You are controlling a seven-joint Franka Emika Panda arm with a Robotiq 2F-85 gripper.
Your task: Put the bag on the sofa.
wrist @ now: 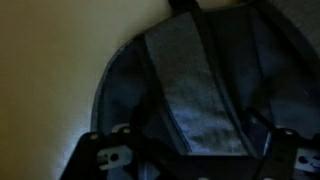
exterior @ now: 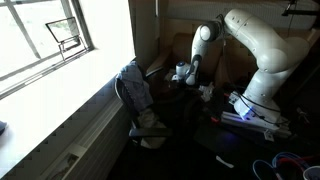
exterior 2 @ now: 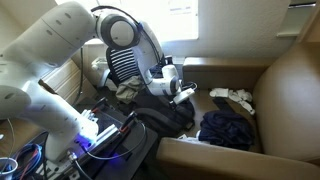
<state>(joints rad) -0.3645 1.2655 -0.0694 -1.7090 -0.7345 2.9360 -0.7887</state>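
The black bag (exterior 2: 162, 110) lies bunched under my gripper (exterior 2: 178, 90), beside the near padded arm of the brown sofa (exterior 2: 285, 90). In the wrist view the bag (wrist: 190, 80) fills most of the frame, and its grey strap runs down between my fingers (wrist: 195, 160). The gripper is open over the top of the bag. In an exterior view the gripper (exterior: 184, 74) is above the dark bag (exterior: 185, 100), and the sofa is in shadow behind it.
A dark blue garment (exterior 2: 228, 128) and a white item (exterior 2: 232, 97) lie on the sofa seat. A swivel chair with grey-blue cloth (exterior: 135, 92) stands by the window wall. Cables and a lit device (exterior 2: 95, 135) sit near the robot base.
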